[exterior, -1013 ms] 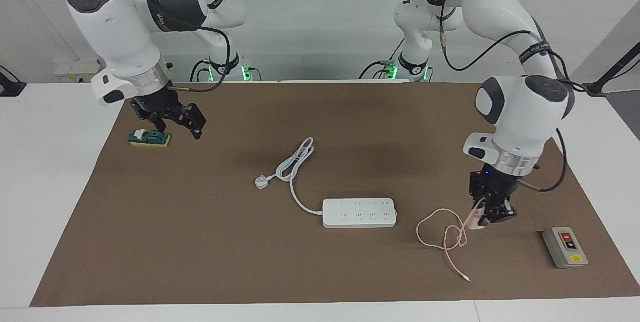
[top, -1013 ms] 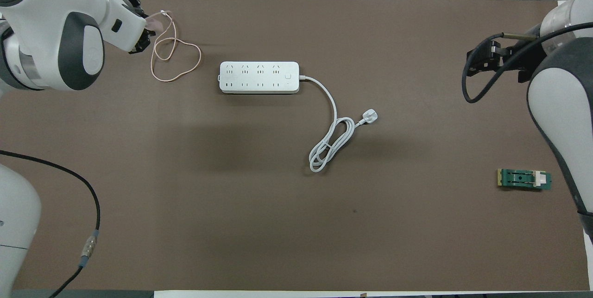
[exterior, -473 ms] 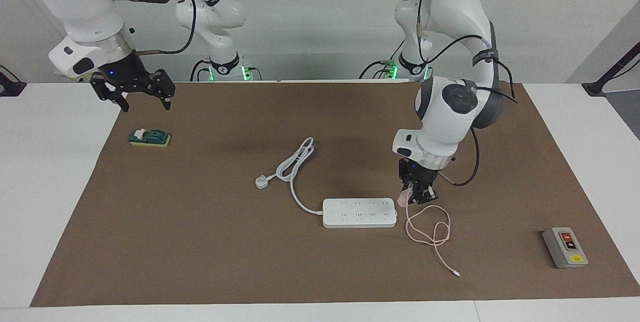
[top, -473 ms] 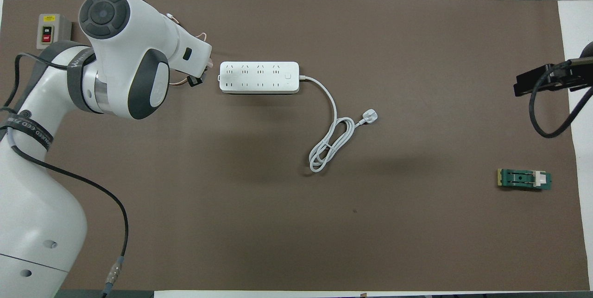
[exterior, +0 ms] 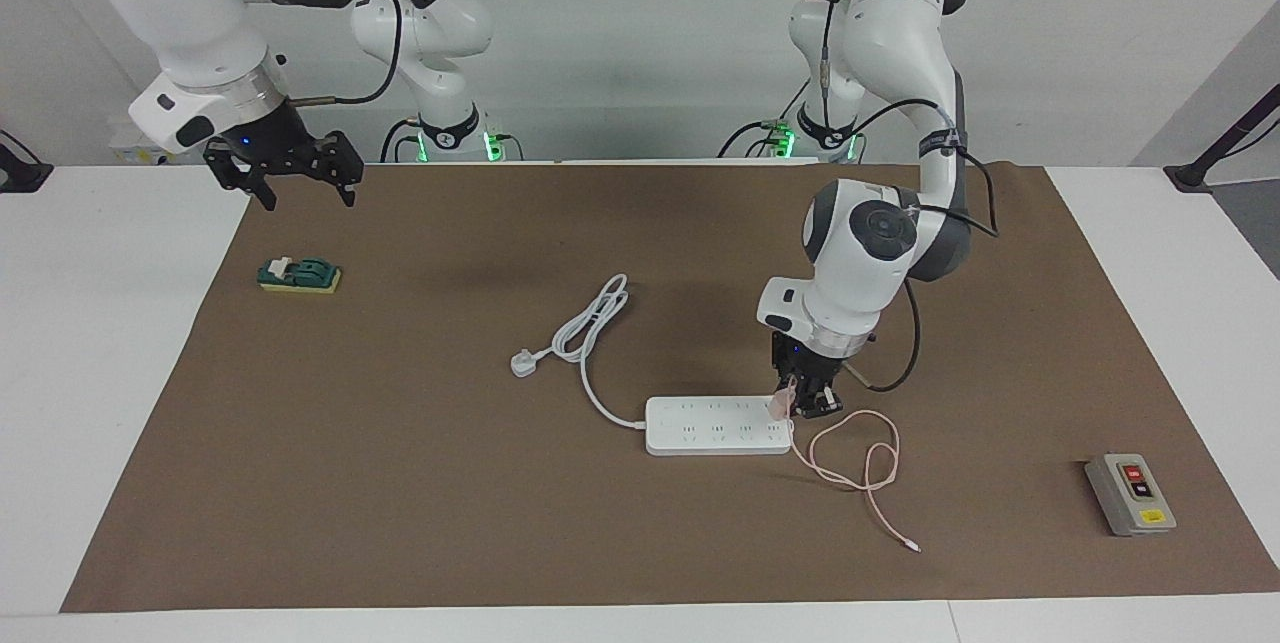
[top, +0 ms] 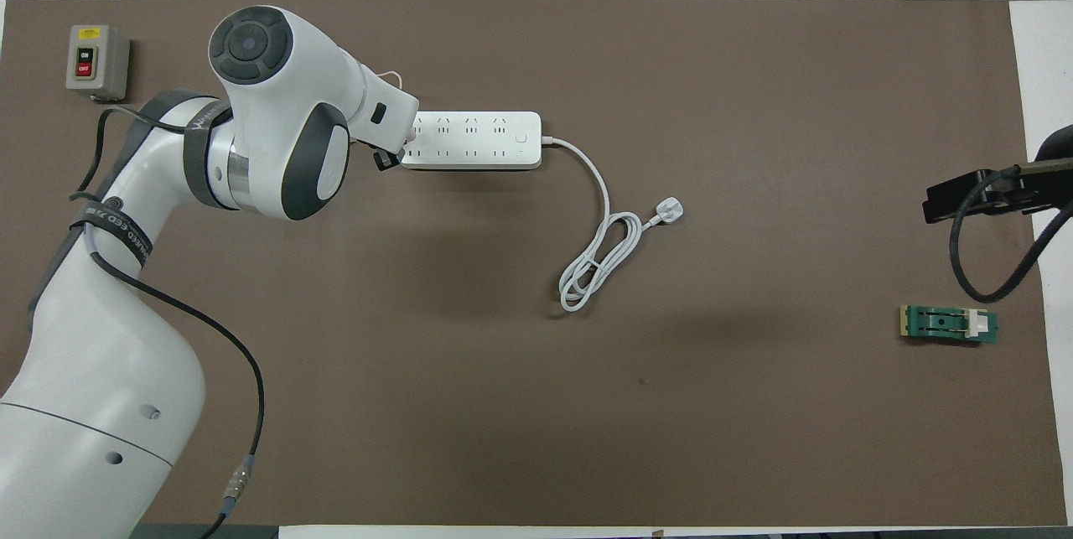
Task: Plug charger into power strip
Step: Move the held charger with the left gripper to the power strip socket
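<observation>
The left gripper (exterior: 800, 405) has travelled from the grey switch box's end of the mat toward the middle and now hangs over the end of the power strip (exterior: 718, 425) that faces the left arm's end of the table, its fingers clamped on the pale-pink charger (exterior: 781, 406). The cube sits at the strip's end outlets; whether its pins have entered a socket cannot be told. The charger's thin pink cable (exterior: 856, 463) has been dragged along with it and now loops on the brown mat (exterior: 400, 483) at about four o'clock from the strip in the facing view, its small white connector lying loose on the mat. The right gripper (exterior: 300, 173) has shifted sideways and now hovers at roughly twelve o'clock from the green block in that view, fingers spread wide and holding nothing. The strip's thick white cord (exterior: 588, 343) and three-pin plug (exterior: 523, 362) have not moved, nor has the grey switch box (exterior: 1130, 493) with red and black buttons. No container is in view.
</observation>
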Motion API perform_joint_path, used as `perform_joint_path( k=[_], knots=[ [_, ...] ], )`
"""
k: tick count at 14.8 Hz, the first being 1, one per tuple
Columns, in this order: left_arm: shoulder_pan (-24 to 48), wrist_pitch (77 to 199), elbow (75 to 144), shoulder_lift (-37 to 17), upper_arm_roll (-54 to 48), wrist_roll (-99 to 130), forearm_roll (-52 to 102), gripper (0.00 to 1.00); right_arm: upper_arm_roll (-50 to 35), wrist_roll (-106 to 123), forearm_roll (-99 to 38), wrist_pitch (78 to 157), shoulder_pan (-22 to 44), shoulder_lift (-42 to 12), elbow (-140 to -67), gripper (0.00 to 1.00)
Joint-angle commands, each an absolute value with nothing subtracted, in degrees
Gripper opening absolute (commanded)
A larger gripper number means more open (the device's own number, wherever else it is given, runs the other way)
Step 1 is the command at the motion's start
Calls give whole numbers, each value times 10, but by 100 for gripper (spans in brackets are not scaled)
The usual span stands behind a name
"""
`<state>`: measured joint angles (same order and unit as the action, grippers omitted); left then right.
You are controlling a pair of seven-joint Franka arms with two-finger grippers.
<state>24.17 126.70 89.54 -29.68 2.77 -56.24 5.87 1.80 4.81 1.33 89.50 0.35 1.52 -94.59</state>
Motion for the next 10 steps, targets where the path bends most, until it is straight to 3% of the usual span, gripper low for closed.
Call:
perform_joint_path(
  k=[1,10],
  knots=[
    [250,1281,901,-296,36,-556,59,3,11,51,19,905,-11,29,-962,100],
    [258,1253,909,-294,34,-556,60,4,11,31,20,904,-14,28,-959,100]
  ],
)
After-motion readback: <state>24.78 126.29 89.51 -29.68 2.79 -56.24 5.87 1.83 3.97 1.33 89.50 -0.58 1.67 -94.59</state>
